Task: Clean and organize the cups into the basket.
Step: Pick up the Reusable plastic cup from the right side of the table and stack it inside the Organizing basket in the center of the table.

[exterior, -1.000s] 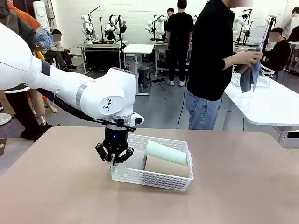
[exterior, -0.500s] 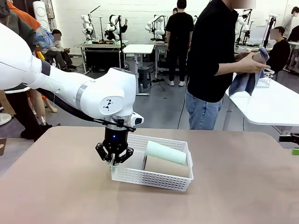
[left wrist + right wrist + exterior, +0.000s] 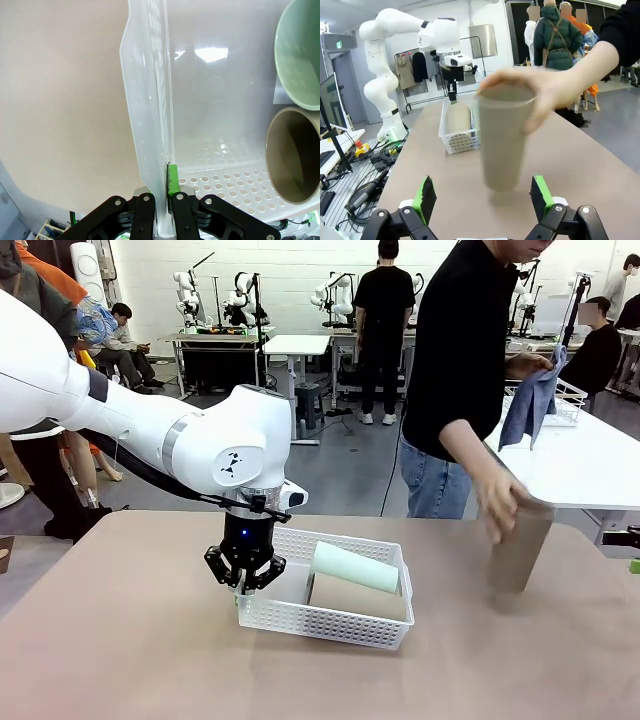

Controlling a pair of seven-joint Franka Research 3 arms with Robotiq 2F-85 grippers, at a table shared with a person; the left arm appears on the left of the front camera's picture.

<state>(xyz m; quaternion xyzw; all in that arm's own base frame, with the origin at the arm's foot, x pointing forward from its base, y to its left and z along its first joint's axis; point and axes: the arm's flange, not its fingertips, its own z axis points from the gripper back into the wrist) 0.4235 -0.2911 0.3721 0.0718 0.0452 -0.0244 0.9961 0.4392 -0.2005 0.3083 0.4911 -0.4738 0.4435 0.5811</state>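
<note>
The left end effector (image 3: 243, 586) pinches the white basket (image 3: 330, 624) by its near-left wall. A green cup (image 3: 355, 567) and a brown cup (image 3: 355, 598) lie inside. A person's hand (image 3: 497, 505) tops the third cup (image 3: 518, 550), upright and still being lowered to the table (image 3: 120, 640) before the spread right end effector (image 3: 482, 196). It looks light, stiff and smooth, so grip it mid-body.

tan-brown cups (image 3: 350, 596) (image 3: 522, 555): 2 | mint-green cup (image 3: 355, 567): 1 — 3 in all | basket (image 3: 325, 625): 1 | blue cloth (image 3: 525, 405): 1
</note>
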